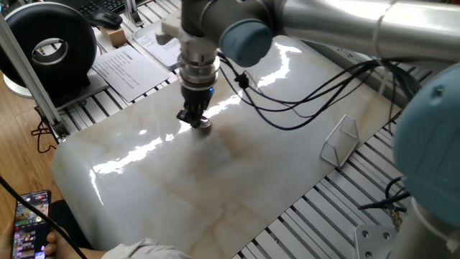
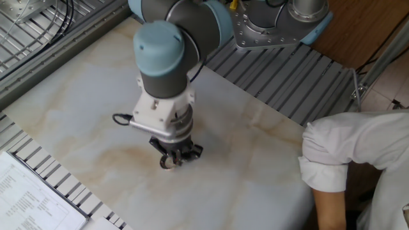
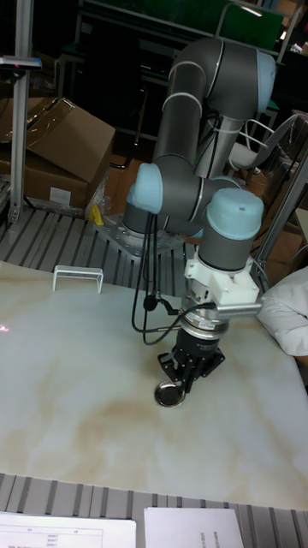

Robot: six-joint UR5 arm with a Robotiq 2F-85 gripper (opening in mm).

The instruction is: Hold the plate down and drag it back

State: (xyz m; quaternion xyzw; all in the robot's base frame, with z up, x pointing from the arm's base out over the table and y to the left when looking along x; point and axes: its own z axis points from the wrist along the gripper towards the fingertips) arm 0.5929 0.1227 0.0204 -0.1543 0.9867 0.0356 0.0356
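The plate (image 3: 168,371) is a small shiny metal disc lying flat on the glossy marble slab (image 3: 77,377). My gripper (image 3: 184,361) points straight down with its fingers together, and its tip presses on the disc's edge. In one fixed view the plate (image 1: 203,126) peeks out just right of the gripper (image 1: 195,119), near the slab's (image 1: 215,194) far left part. In the other fixed view the plate (image 2: 168,163) shows under the gripper (image 2: 174,157), left of the middle of the slab (image 2: 255,179).
A clear angular plastic piece (image 1: 341,140) stands at the slab's right edge. Papers (image 1: 126,68) and a black round device (image 1: 50,43) lie beyond the left edge. A person's white sleeve (image 2: 345,160) rests on one corner. A hand holds a phone (image 1: 32,223).
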